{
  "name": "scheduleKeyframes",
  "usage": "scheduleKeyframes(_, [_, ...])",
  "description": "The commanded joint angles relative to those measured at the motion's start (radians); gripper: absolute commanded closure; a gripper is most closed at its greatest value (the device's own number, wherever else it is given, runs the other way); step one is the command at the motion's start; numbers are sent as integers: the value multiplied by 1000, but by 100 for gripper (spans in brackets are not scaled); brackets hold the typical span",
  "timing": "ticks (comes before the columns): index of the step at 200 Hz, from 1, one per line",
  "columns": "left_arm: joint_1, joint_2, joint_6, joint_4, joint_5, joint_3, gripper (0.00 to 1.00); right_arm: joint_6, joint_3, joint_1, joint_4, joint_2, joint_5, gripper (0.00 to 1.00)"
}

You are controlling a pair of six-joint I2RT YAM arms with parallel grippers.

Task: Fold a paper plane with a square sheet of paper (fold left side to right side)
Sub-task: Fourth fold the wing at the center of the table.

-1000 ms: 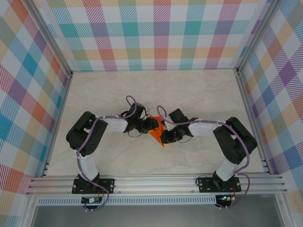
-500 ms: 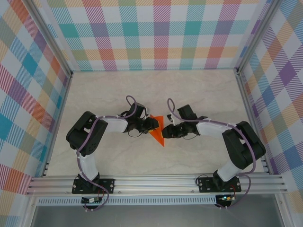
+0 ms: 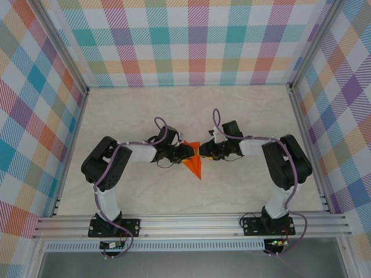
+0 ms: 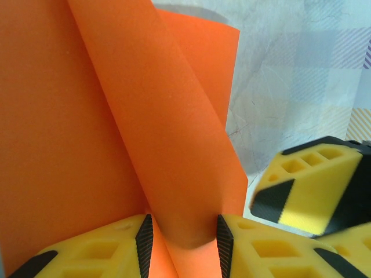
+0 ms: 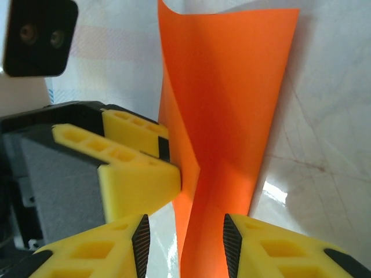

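The bright orange sheet of paper (image 3: pixel 195 165) is creased into a pointed wedge at the table's middle, its tip toward the near edge. My left gripper (image 3: pixel 188 152) comes in from the left and is part open around a raised, curved fold of the paper (image 4: pixel 174 174), which spans the gap between the two pads (image 4: pixel 145 240). My right gripper (image 3: pixel 204 154) faces it from the right with its jaws open around the paper's (image 5: pixel 232 104) lower part; the left pad stands apart from the sheet. The left gripper's yellow fingers (image 5: pixel 139 179) press the sheet's edge.
The pale marble table (image 3: pixel 145 116) has free room on all sides of the two grippers. Checked walls close the back and both sides. Aluminium rails (image 3: pixel 191 223) run along the near edge by the arm bases.
My right gripper has opened and let go of the paper, then shifted a little away from the near edge to face the left gripper. The left gripper has kept still, part open.
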Motion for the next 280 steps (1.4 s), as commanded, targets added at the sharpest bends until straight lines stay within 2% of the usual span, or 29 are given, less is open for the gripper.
scheduleKeyframes(1, [-17, 16, 8, -23, -28, 12, 63, 29, 24, 7, 54, 30, -56, 61])
scheduleKeyframes(54, [-17, 10, 12, -29, -28, 14, 63, 26, 64, 23, 41, 83, -64, 68])
scheduleKeyframes(85, [-17, 7, 14, -32, -30, 13, 63, 15, 74, 25, 21, 92, -46, 85])
scheduleKeyframes(119, [-17, 8, 15, -35, -31, 16, 63, -51, 98, 25, -85, 74, 39, 95])
scheduleKeyframes(195, [-17, 4, 15, -35, -31, 12, 63, -105, 148, 26, -177, 106, 94, 95])
scheduleKeyframes(280, [-16, 2, 16, -36, -30, 12, 63, -105, 129, 29, -177, 136, 108, 95])
